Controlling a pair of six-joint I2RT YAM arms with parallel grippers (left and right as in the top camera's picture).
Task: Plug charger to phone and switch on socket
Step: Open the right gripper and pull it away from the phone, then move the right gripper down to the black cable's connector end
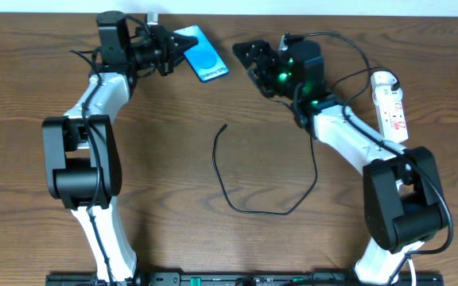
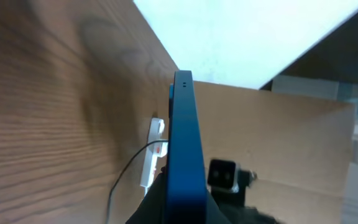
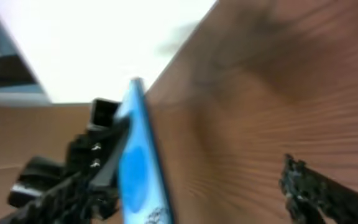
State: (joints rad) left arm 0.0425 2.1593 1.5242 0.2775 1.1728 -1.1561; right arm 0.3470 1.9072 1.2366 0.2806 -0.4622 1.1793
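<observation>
The phone (image 1: 203, 54), with a bright blue screen, is held in the air above the back of the table. My left gripper (image 1: 172, 48) is shut on its left end. In the left wrist view the phone (image 2: 187, 149) shows edge-on between the jaws. My right gripper (image 1: 252, 63) is open and empty, just right of the phone. In the right wrist view the phone (image 3: 138, 171) is to the left and one right finger (image 3: 309, 190) shows at the lower right. The charger (image 1: 237, 202) lies loose mid-table, its plug end (image 1: 226, 124) free. The socket (image 1: 391, 103) lies at the far right.
The socket also shows in the left wrist view (image 2: 153, 155), with a thin cable beside it. Black cables run from the right arm toward the socket (image 1: 348, 75). The table's back edge (image 1: 237, 14) is just behind the phone.
</observation>
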